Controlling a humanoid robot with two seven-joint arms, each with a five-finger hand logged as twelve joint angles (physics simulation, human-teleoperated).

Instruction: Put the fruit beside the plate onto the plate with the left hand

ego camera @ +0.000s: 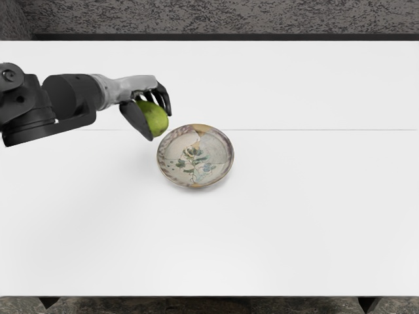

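**Green fruit gripped at the plate's upper-left rim**

We see the left arm [65, 101] enter from the left edge of the frame, in its upper left part, and reach to the right across the white table [294, 229]. Its dark upper segments give way to a grey forearm that ends in the left hand [145, 108].

The hand is closed around a green fruit [156, 118]. The dark fingers [162, 98] curl over the top and far side of the fruit. The thumb [138, 120] presses against its lower left side, so the fruit is clamped between them. Most of the fruit's yellow-green skin shows on the side facing the plate.

The fruit sits left of centre in the upper half of the frame, right at the upper-left rim of the plate [230, 154]. Its lower right edge meets that rim in the picture. It is not over the middle of the plate. We cannot tell whether it is lifted off the table or touching it.

The plate itself lies near the centre of the frame, flat on the table. It is a shallow round dish with a pale rim and a muted leafy pattern inside, and nothing rests in it. A dark, rough surface runs along the top edge of the frame beyond the table.
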